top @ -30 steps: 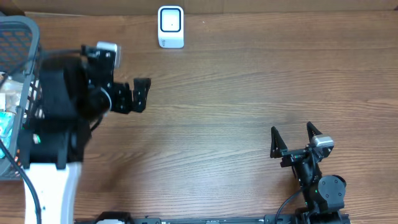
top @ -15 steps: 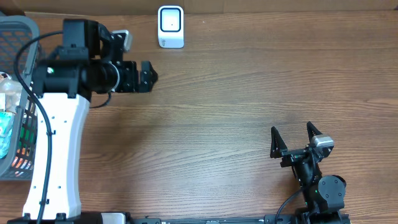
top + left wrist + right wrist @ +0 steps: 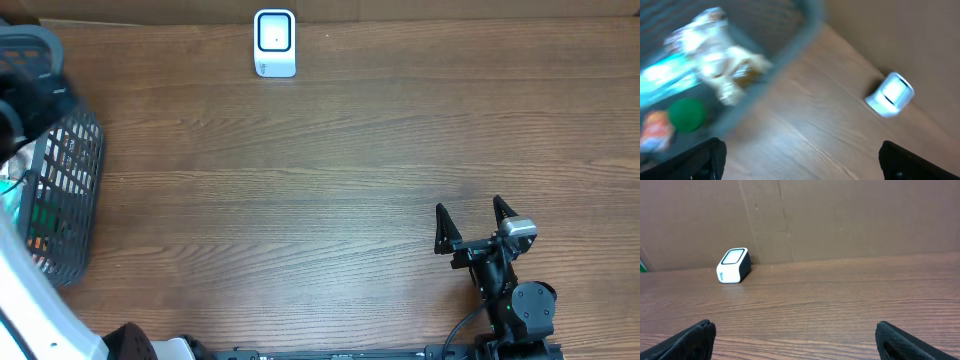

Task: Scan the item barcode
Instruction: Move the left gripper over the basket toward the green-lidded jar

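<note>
Nothing is picked yet, so I'd call this the reach-for-an-item step, right at the start. My left pincer (image 3: 800,150) is spread wide and empty. Its wrist view shows one dark finger in each bottom corner with bare brown wood-grain desk (image 3: 805,125) between, which suits dropping over a packet. That view is smeared, so detail is rough. It looks over the rim of the dark grey mesh basket (image 3: 810,30), which sits well left of the small white barcode scanner with a pale blue window (image 3: 275,43), at the desk's left edge. The goods are all in that basket: a crinkly clear packet (image 3: 722,67) with pale and brown contents, a teal wrapper (image 3: 665,80) beside it, a green ball (image 3: 687,112) and an orange-red item (image 3: 655,135). I can't tell which one gets scanned, and no barcode is readable. The scanner stands against the brown cardboard back wall (image 3: 840,215) with its window facing out over open desk, presumably so a code can be shown from the front. My right pincer (image 3: 469,208) is also wide and empty, well right of and in front of the scanner and far from the basket. It points toward the scanner, and I judge it's just keeping clear. Next the left needs to come down on one item without snagging the mesh. The crinkly packet will likely slip and crumple. The risks are grabbing two things, or the code ending up turned away.
</note>
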You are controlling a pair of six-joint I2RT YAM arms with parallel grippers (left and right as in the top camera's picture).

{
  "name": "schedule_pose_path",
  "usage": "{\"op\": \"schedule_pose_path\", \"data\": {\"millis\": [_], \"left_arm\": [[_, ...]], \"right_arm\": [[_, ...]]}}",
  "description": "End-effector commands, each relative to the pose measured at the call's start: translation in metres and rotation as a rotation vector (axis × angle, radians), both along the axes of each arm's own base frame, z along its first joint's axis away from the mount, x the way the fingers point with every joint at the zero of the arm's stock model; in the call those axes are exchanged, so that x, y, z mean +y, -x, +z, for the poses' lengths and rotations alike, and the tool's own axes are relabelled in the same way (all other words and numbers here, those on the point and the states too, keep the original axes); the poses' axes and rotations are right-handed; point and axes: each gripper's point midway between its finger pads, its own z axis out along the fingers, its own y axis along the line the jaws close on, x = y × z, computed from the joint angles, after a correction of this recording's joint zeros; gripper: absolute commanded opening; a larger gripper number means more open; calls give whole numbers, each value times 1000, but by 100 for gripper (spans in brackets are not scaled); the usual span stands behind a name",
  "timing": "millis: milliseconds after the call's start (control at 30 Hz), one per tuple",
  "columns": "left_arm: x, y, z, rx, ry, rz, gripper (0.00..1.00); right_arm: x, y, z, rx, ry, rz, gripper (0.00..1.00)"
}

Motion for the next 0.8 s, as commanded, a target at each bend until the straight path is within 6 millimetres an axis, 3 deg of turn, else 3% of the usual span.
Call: {"op": "schedule_pose_path", "data": {"millis": [0,167,300,567,767], "left_arm": [[45,23,-10,21,53,203,99],[91,49,-37,104,114,386,100],[114,53,-59,169,129,444,100],[137,59,-128,421,203,490,100],[143,59,-168,533,262,463,99]], "right_arm": [[-2,0,-1,-8,-4,-13,100],[-2,0,-1,-8,-4,-12,100],[-2,0,-1,-8,-4,-12,100],[-2,0,-1,-8,-4,-12,100],[-2,0,-1,-8,-4,-12,100]]}}
